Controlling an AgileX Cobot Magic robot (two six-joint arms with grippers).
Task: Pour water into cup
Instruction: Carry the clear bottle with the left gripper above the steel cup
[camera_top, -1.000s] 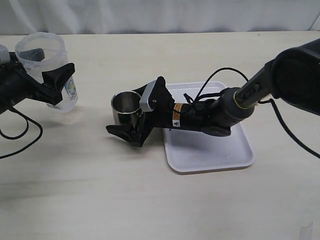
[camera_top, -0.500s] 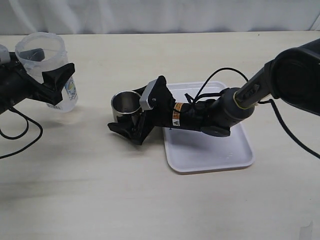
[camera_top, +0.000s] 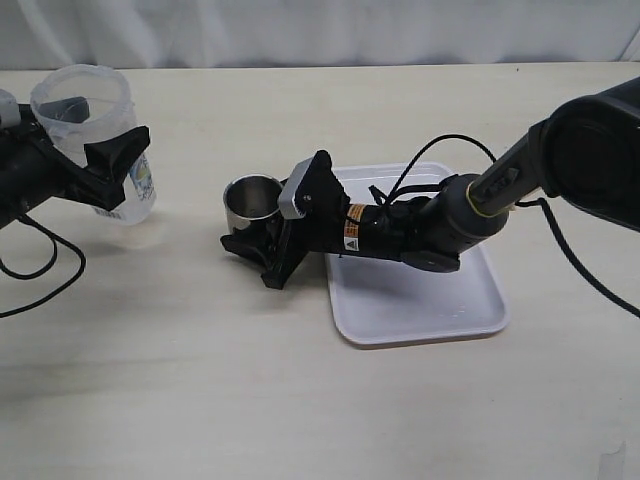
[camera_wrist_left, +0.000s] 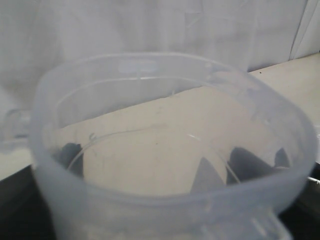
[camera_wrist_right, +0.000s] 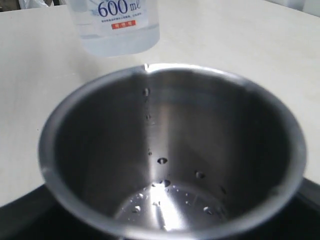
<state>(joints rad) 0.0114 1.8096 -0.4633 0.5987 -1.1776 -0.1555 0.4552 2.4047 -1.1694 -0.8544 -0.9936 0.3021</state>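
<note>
- The left tool (camera_top: 100, 150) is grasping the pitcher (camera_top: 85, 105) around its middle and holding it upright at the left end of the counter (camera_top: 300, 420), so the water (camera_wrist_right: 120, 42) is lying low in it and nothing is spilling.
- The cup (camera_top: 250, 198) is standing upright on the counter, just beside the left edge of the white tray (camera_top: 480, 320) and well apart from the pitcher. Its mouth is facing up, ready to be poured into.
- The right tool (camera_top: 265, 218) is reaching across the tray with one jaw on each side of the cup, probably to steady it or bring it closer. It is already clenching the steel.
- Only scattered drops are sitting on the cup's floor in the right wrist view, so pouring is not yet showing.
- The counter is looking pale, matt and bare apart from these things, and a white curtain (camera_top: 320, 30) is hanging along its far side.
</note>
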